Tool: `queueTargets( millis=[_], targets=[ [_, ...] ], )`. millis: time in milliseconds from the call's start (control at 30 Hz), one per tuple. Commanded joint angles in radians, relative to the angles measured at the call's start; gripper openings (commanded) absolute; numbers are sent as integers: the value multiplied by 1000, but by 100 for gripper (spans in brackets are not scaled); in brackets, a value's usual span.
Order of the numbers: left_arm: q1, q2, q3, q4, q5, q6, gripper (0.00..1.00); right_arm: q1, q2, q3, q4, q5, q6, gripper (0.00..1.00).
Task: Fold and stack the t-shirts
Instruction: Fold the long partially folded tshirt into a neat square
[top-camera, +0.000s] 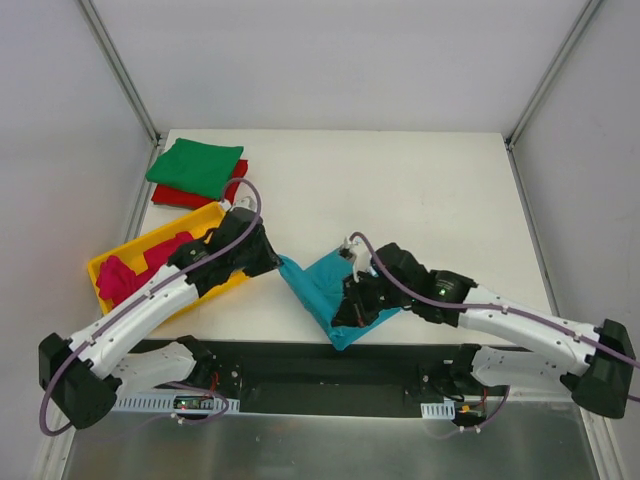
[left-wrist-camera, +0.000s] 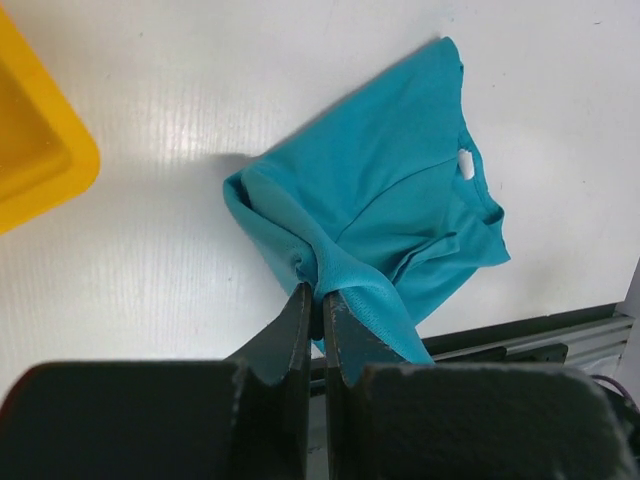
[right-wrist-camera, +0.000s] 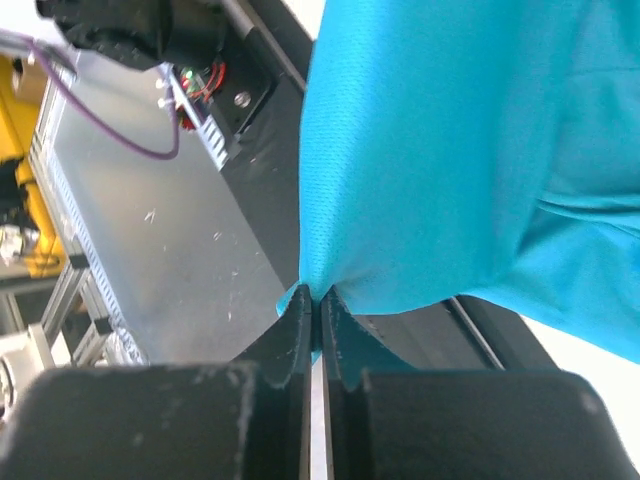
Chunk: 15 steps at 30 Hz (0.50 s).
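From the top external view, the teal-blue t-shirt (top-camera: 318, 290) is lying partly on the white table (top-camera: 420, 190) near its front edge, its near-left edge lifted and stretched between the two grippers; the left gripper (top-camera: 274, 260) is holding the shirt's left corner up off the table, and the right gripper (top-camera: 343, 316) is sitting over the shirt's near right part, though its fingertips are hidden under the wrist here; a green t-shirt (top-camera: 195, 165) is resting folded on top of a red t-shirt (top-camera: 172, 197) at the far left corner, well apart from both grippers; the magenta-pink t-shirts (top-camera: 140, 268) are lying crumpled in the yellow tray (top-camera: 97, 264), just beside the left arm.

From the left wrist view, the left gripper (left-wrist-camera: 318, 296) is pinching a fold of the teal-blue t-shirt (left-wrist-camera: 400, 200) with its fingers drawn tight together; the caught cloth is rising from the table (left-wrist-camera: 150, 260) into the fingertips, while the shirt's body is spreading away beyond them, collar to the right; the yellow tray (left-wrist-camera: 40, 150) is showing at the left edge.

From the right wrist view, the right gripper (right-wrist-camera: 316, 300) is clamping an edge of the teal-blue t-shirt (right-wrist-camera: 440, 150), its fingers closed on the fabric; the cloth is stretching up and to the right from the fingertips, filling the upper right of the view.
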Motion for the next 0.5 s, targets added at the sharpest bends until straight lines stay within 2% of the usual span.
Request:
queueTargets(
  millis=[0, 200, 467],
  targets=[
    [-22, 117, 121, 50, -43, 44, 0, -100, -125, -61, -132, 17, 23, 0],
    [-68, 362, 300, 99, -26, 79, 0, -260, -204, -99, -235, 22, -21, 0],
    [-80, 643, 511, 99, -13, 104, 0, -468, -228, -116, -333, 114, -75, 0]
  ],
)
